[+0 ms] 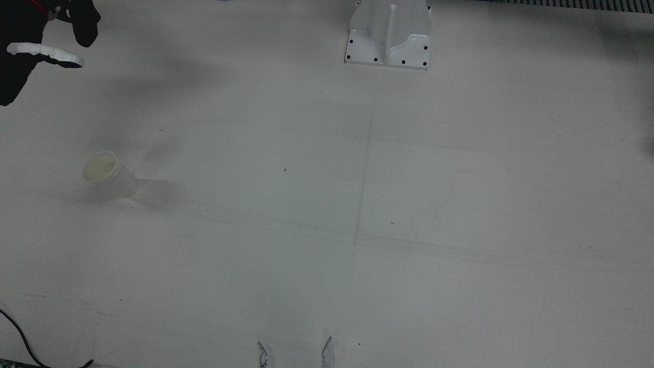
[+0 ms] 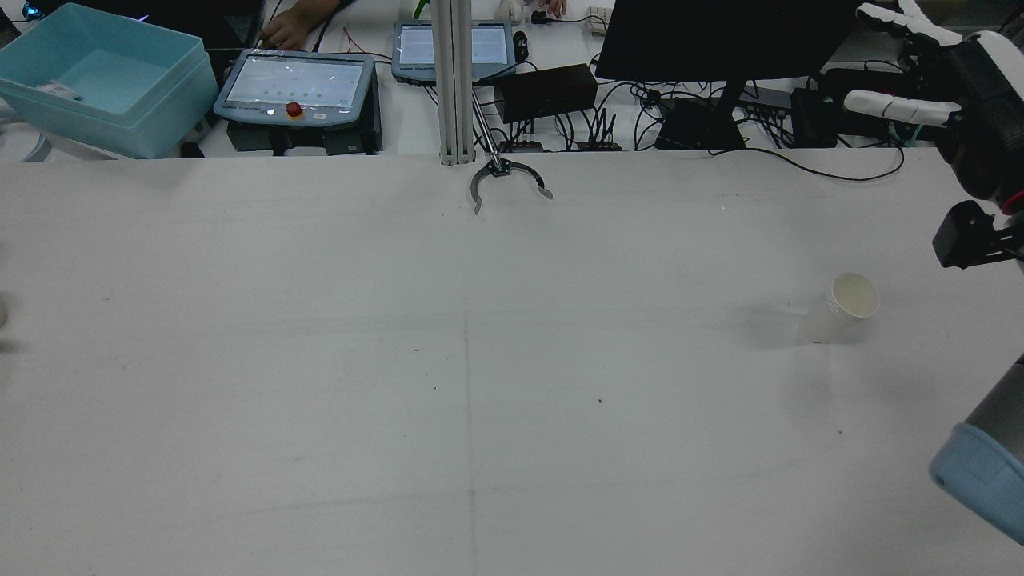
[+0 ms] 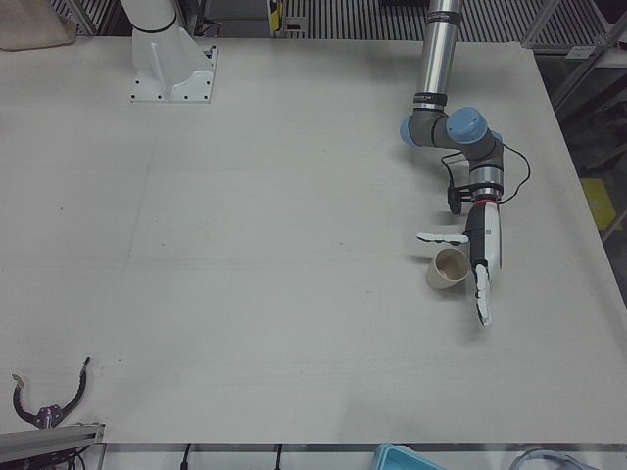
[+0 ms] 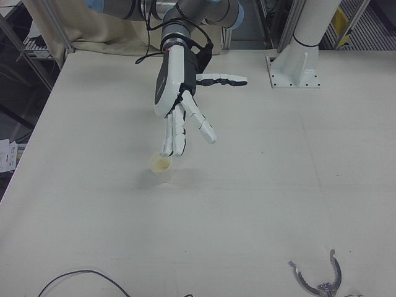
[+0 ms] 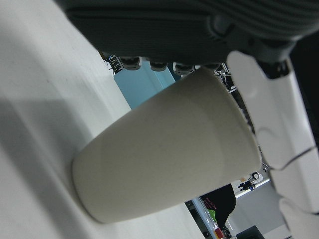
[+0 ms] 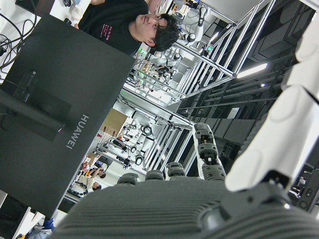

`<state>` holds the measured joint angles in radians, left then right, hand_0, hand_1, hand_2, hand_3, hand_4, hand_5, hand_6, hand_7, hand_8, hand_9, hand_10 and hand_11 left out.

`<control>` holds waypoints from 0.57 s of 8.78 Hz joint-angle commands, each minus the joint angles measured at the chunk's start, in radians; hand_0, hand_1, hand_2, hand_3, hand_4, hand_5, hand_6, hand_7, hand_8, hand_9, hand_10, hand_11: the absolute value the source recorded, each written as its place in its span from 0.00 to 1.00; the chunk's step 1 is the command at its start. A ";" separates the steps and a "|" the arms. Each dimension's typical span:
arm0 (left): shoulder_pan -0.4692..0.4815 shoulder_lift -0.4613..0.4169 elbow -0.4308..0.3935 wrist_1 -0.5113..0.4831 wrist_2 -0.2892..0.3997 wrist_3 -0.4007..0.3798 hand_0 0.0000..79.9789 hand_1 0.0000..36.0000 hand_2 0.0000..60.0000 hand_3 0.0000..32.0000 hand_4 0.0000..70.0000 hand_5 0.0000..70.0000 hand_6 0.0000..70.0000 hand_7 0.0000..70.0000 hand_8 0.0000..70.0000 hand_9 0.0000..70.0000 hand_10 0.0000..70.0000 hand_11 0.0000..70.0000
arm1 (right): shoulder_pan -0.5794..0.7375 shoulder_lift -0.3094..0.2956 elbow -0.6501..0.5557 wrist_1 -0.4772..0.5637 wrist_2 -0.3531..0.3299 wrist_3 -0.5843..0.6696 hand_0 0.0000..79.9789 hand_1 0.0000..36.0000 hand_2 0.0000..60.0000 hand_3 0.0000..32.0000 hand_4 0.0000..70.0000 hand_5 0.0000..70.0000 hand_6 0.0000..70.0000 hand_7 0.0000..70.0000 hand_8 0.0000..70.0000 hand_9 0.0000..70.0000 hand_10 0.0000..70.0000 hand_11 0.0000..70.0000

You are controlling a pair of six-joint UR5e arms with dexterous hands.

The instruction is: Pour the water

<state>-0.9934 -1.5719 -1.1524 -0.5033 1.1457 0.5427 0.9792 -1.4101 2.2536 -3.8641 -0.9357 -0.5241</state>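
Status: early; left cup point(image 3: 448, 267) upright on table point(image 3: 294, 245) beside spread, empty left hand point(image 3: 480, 257); right cup point(image 4: 162, 164) upright below raised, splayed, empty right hand point(image 4: 182, 102); nothing grasped, pouring apparently outstanding.

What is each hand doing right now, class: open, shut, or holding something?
Left hand: open, beside a paper cup, not gripping it.
Right hand: open, fingers spread, holding nothing.
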 commanded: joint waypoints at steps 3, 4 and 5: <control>0.015 -0.016 0.028 0.000 -0.003 0.008 0.59 0.35 0.00 0.10 0.03 0.00 0.00 0.04 0.00 0.00 0.01 0.04 | 0.003 0.000 0.000 0.000 0.000 0.003 0.54 0.27 0.15 0.00 0.12 0.09 0.06 0.07 0.00 0.01 0.00 0.00; 0.016 -0.017 0.037 0.000 -0.003 0.013 0.59 0.35 0.00 0.08 0.03 0.00 0.00 0.04 0.00 0.00 0.01 0.04 | 0.001 0.000 0.000 0.000 0.000 0.001 0.54 0.27 0.16 0.00 0.12 0.09 0.06 0.07 0.00 0.01 0.00 0.00; 0.016 -0.020 0.037 0.000 -0.001 0.016 0.60 0.36 0.00 0.11 0.03 0.01 0.00 0.04 0.00 0.00 0.01 0.04 | 0.003 -0.001 0.000 0.000 0.000 0.001 0.54 0.27 0.16 0.00 0.12 0.09 0.06 0.07 0.00 0.01 0.00 0.00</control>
<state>-0.9806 -1.5858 -1.1220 -0.5037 1.1425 0.5510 0.9809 -1.4095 2.2540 -3.8641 -0.9357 -0.5221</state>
